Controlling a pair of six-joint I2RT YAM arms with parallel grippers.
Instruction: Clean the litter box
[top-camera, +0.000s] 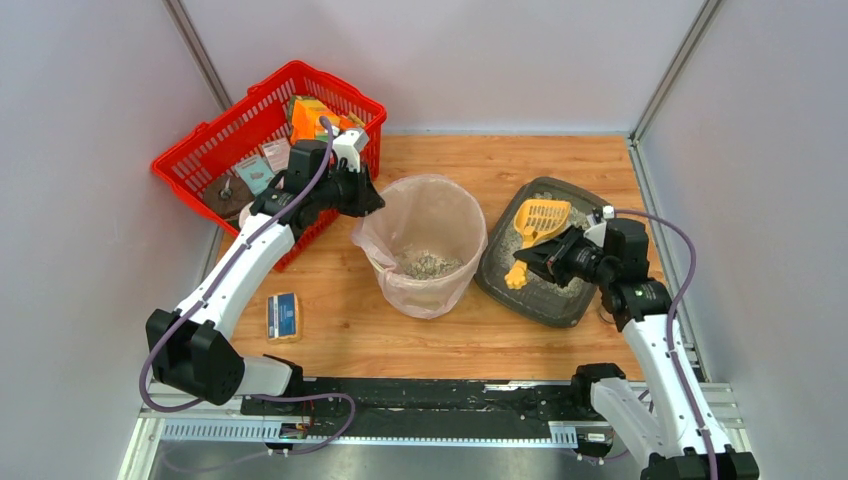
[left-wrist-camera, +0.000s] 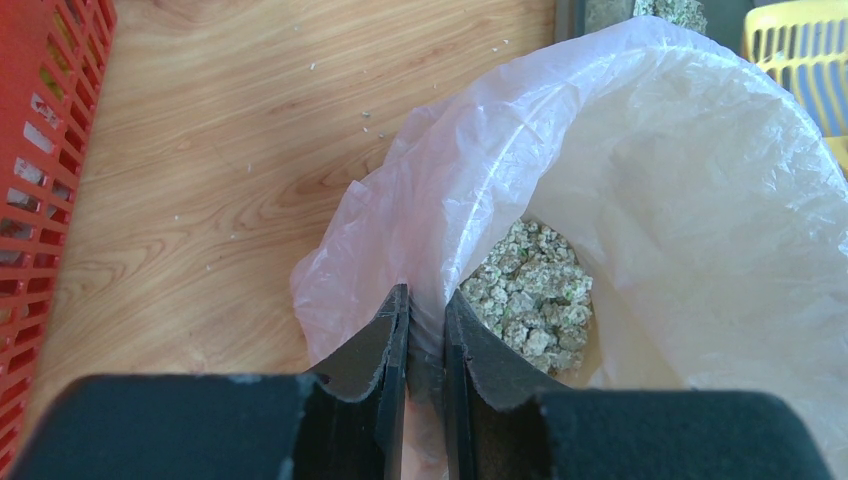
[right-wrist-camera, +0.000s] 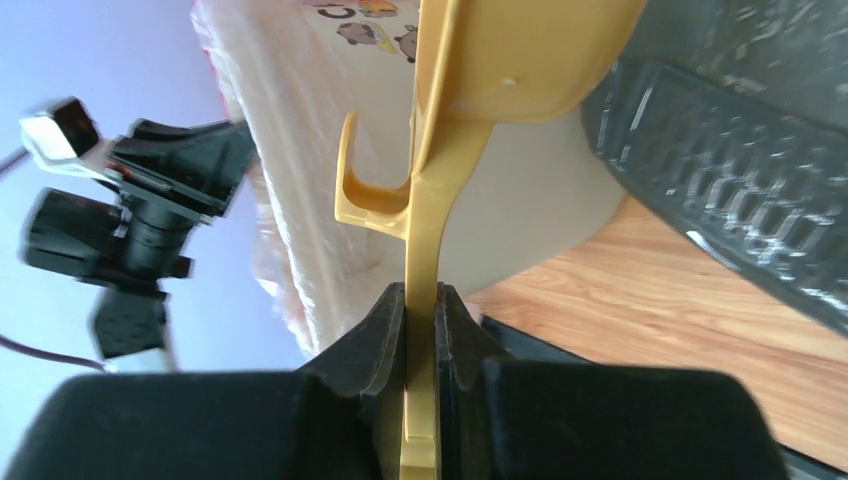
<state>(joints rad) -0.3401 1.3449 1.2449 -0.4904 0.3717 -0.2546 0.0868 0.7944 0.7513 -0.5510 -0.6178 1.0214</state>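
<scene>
**Off-task clutter on your table**

At the far left you have a red mesh basket (top-camera: 225, 125) holding an orange packet (top-camera: 305, 115), a brown round disc (top-camera: 225, 195) and some pale flat packs (top-camera: 262, 165). On the wooden table (top-camera: 560, 160), a small blue-and-tan box (top-camera: 283, 316) lies flat, near-left of the bag-lined bin (top-camera: 425, 290). You'll see pale specks (left-wrist-camera: 365, 115) scattered between basket and bin.

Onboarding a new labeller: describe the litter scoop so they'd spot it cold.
Find the bag-lined bin in the middle of the wooden table, then the dark grey litter box to its right. Over that box the right gripper is shut on the handle of the scoop: bright yellow, slotted, the only yellow thing on that side.
</scene>
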